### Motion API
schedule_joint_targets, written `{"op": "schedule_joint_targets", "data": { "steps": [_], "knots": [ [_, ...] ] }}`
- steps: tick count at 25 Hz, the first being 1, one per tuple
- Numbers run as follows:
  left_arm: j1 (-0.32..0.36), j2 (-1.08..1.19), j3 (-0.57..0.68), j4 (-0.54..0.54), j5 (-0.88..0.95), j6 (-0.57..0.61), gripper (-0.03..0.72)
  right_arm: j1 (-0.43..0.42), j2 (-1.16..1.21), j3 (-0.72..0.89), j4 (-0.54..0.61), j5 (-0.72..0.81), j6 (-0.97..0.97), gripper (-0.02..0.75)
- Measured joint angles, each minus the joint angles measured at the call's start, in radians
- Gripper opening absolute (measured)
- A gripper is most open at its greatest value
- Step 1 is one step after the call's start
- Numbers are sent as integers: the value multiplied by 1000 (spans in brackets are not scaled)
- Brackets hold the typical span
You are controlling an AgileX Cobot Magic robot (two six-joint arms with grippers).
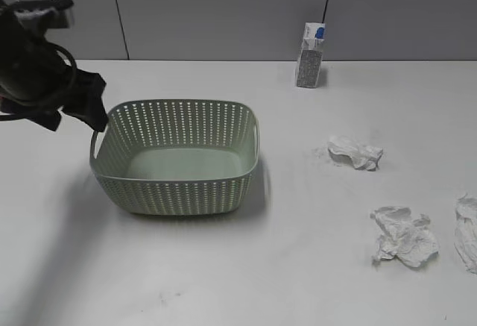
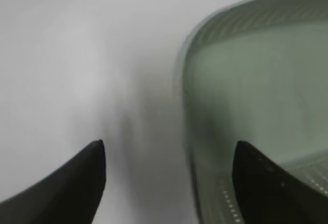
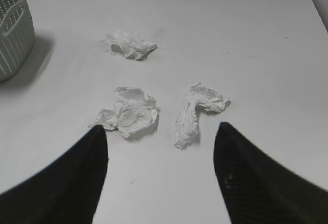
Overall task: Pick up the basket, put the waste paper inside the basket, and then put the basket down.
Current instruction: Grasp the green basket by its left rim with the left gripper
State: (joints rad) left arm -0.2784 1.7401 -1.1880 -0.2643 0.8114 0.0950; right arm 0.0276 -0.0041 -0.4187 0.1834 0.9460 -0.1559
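At the back of the white worktop (image 1: 223, 266) we see an upright carton (image 1: 310, 55), well apart from the basket (image 1: 177, 158) sitting left of centre. Our left fingers (image 2: 166, 175) are spread, straddling its left rim without gripping. Our right fingers (image 3: 161, 155) hang open and empty above three paper wads (image 3: 129, 44) (image 3: 129, 112) (image 3: 197, 111) lying loose, with bare surface between. Grey wall panels (image 1: 223, 5) stand behind.

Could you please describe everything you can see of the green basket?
The basket is pale sage-green plastic, a rounded rectangle with perforated walls, a solid base and cut-out end handles. It stands upright and empty on the white table. The left gripper has open jaws straddling its left-end wall; contact cannot be judged.
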Motion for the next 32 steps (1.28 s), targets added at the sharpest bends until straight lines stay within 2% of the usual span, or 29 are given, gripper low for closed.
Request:
{"op": "schedule_joint_targets", "data": {
  "steps": [7, 10, 15, 25, 30, 32],
  "knots": [
    [-73, 155, -63, 7, 3, -95, 568, 0, 0, 0, 0, 0, 1, 519],
    [-74, 170, -66, 42, 5, -143, 485, 0, 0, 0, 0, 0, 1, 519],
    [-74, 175, -68, 100, 5, -211, 283, 0, 0, 0, 0, 0, 1, 519],
    [-74, 208, -77, 99, 10, -221, 212, 0, 0, 0, 0, 0, 3, 519],
    [-74, 177, -79, 94, 18, -242, 22, 0, 0, 0, 0, 0, 4, 519],
    [-74, 146, -79, 99, 20, -256, 6, 0, 0, 0, 1, -1, 4, 519]
  ]
}}
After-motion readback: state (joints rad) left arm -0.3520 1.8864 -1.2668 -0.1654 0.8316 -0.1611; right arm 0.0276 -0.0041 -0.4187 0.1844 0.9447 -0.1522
